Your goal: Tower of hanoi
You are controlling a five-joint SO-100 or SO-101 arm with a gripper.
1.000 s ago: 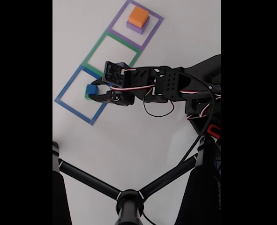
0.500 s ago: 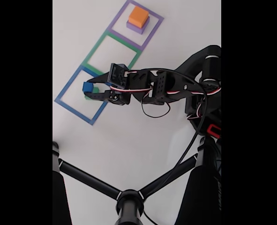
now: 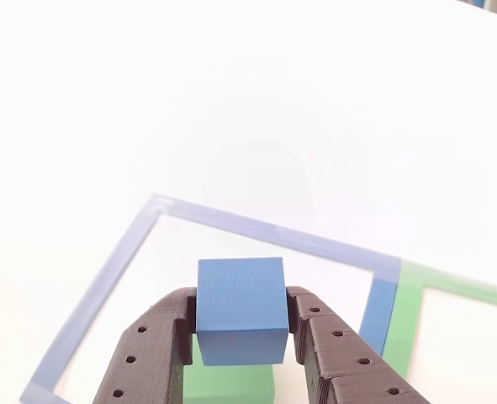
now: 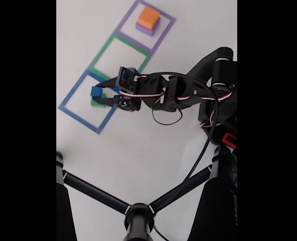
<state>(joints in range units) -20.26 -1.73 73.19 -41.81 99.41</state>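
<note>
With the hand [image 3: 241,337] clamped on the blue block [image 3: 240,310] from both sides, held clear above the green block [image 3: 231,383] inside the blue taped square [image 3: 256,225] on the counter [image 4: 138,145]. Best carried level and high enough to clear the green block, then across toward the green taped square [image 4: 119,59], grip kept firm; orange block [image 4: 148,16] stacked on purple block [image 4: 150,29] in the far square. Green block cut off by the lower frame edge and the fingers [image 3: 147,358]; exact lift height hard to judge.
</note>
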